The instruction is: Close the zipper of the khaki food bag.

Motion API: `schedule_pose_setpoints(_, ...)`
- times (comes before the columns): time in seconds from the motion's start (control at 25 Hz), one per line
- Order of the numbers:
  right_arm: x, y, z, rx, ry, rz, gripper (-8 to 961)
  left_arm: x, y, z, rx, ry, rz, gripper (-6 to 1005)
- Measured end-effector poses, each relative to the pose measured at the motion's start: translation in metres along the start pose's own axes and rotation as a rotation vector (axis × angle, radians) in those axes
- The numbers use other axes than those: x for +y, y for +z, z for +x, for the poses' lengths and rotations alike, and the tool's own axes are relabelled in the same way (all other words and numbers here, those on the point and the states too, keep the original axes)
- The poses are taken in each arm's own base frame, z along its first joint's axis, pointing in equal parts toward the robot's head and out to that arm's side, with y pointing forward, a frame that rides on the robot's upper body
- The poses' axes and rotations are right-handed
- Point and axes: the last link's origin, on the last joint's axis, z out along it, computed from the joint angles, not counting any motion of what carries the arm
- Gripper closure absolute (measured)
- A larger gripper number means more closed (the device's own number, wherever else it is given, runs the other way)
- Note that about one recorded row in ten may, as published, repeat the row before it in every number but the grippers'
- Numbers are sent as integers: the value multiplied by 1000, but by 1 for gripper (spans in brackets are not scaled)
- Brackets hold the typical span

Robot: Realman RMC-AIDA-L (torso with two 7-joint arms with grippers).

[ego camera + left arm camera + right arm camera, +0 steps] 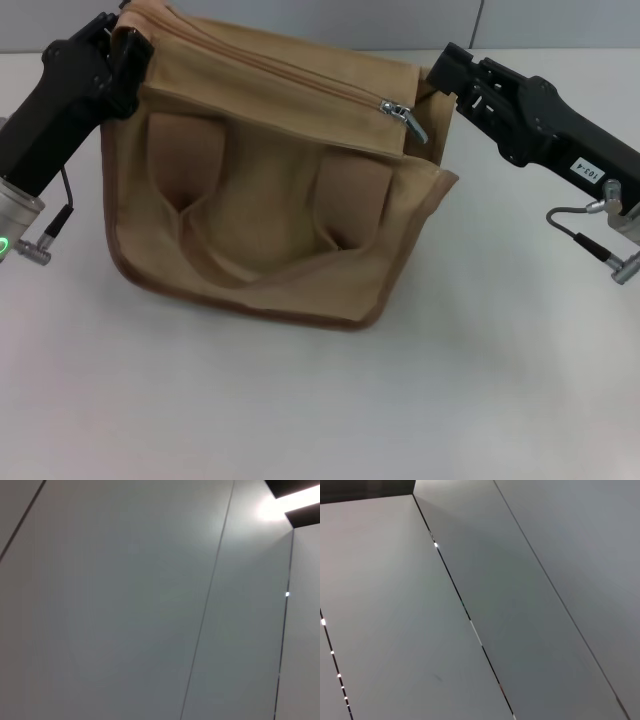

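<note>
The khaki food bag (pixel 270 210) stands in the middle of the white table, its front pocket and two wide strap handles facing me. The zipper (pixel 280 70) runs along the top panel, and its silver pull tab (pixel 404 115) hangs at the bag's right end. My left gripper (pixel 128 52) is at the bag's top left corner, shut on the fabric there. My right gripper (pixel 442 72) is shut on the fabric at the bag's top right corner, a little past the pull tab. Both wrist views show only grey panels.
The white table (pixel 500 380) stretches around the bag on all sides. A grey wall (pixel 400 20) stands behind the table. Cables hang under both wrists.
</note>
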Motion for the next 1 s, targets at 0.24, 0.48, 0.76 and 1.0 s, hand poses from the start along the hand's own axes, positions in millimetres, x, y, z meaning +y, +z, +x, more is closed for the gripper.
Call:
schedule_pose_setpoints(0.24, 3, -5, 2, -7, -36, 1, 628, -2, -16, -5, -19, -1, 53, 862)
schedule_pose_setpoints(0.48, 10, -10, 5, -24, -87, -24, 372, -8, -54, -12, -65, -3, 173, 694)
schedule_pose_setpoints(0.76, 18, -16, 4, -53, -139, -61, 240, -9, -108, -11, -119, 31, 300, 384)
schedule_pose_setpoints(1.0, 21, -16, 7, -31, -161, -82, 185, 3, -135, 0, -159, 101, 239, 184)
